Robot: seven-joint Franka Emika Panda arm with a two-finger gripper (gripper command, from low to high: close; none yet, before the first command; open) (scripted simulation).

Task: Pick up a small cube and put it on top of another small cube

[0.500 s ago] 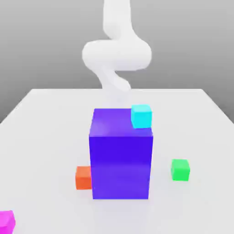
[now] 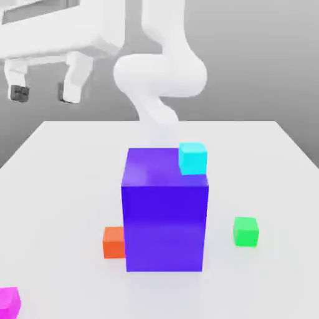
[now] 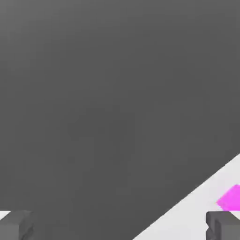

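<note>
1. Exterior view: taking the picture as a clock face, the two-finger gripper [image 2: 45, 93] hangs at ten o'clock, its fingers spread wide with nothing between them. The magenta-pink cube [image 2: 9, 303] lies between seven and eight o'clock on the white table [image 2: 255, 168], partly cut off by the picture's border. The large blue-purple block [image 2: 165, 227] stands around the centre and toward six, with the orange-red cube [image 2: 114, 243] beside it at seven. The cyan cube [image 2: 193, 159] appears just off centre toward three, and the green cube [image 2: 246, 232] lies between four and five.

2. Hand view: the spread fingertips [image 3: 222, 226] frame an empty gap. The magenta-pink cube shows near one of them, on the white surface and close to its slanting edge, not between the fingers.

3. Handling, as a judgement: the magenta-pink cube should be light and stiff, unlikely to crush, though its smooth faces might slip under a crooked grip. The gripper would best come down squarely over it, turned to match its sides, and take two opposite upright faces at mid-height, leaving the underside free for stacking.
</note>
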